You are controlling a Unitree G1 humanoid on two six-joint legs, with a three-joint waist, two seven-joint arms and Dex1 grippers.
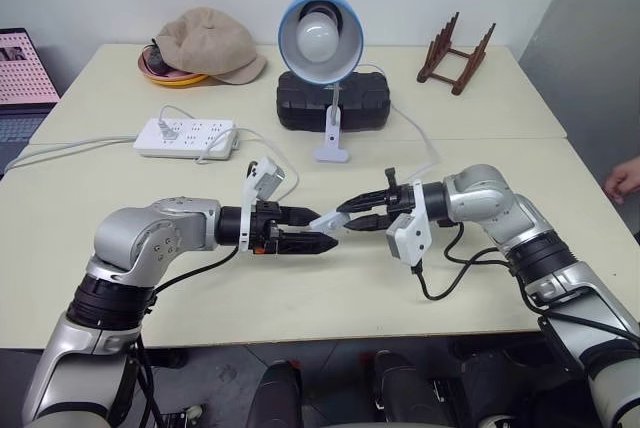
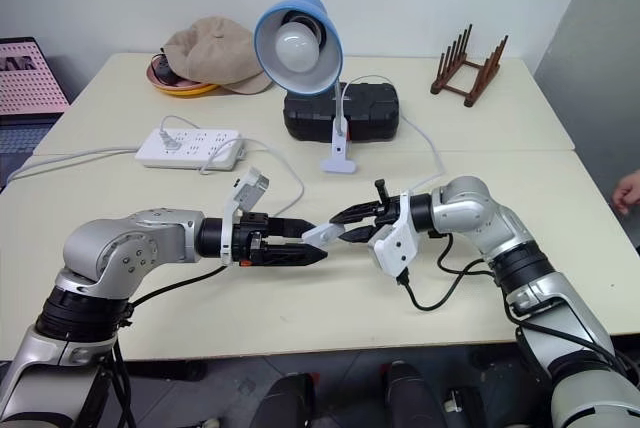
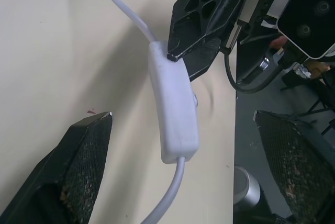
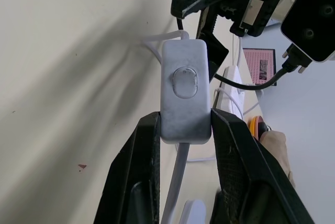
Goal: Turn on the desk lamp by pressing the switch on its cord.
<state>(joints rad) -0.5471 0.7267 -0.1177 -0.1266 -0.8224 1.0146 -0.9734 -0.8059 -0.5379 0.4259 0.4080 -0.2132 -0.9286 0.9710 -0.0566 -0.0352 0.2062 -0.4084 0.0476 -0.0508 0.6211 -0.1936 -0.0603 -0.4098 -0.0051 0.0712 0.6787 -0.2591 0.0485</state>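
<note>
The desk lamp (image 1: 320, 33), with a blue shade and a white bulb that looks unlit, stands on its clip base (image 1: 331, 153) at mid-table. Its thin white cord (image 3: 123, 7) runs to the white oblong switch (image 4: 184, 93), which hangs above the table in front of the lamp. My right gripper (image 4: 183, 124) is shut on the switch's sides, the rocker button facing its wrist camera. My left gripper (image 3: 183, 116) is open, its fingers (image 3: 86, 156) spread wide on either side of the switch without touching it. In the eye views the two grippers meet tip to tip around the switch (image 1: 330, 220).
A white power strip (image 1: 185, 136) lies at the left. A black case (image 1: 333, 101) sits behind the lamp, and a tan hat (image 1: 210, 43) lies on a dish at the back left. A wooden rack (image 1: 457, 51) stands at the back right. A person's hand (image 1: 625, 180) shows at the right edge.
</note>
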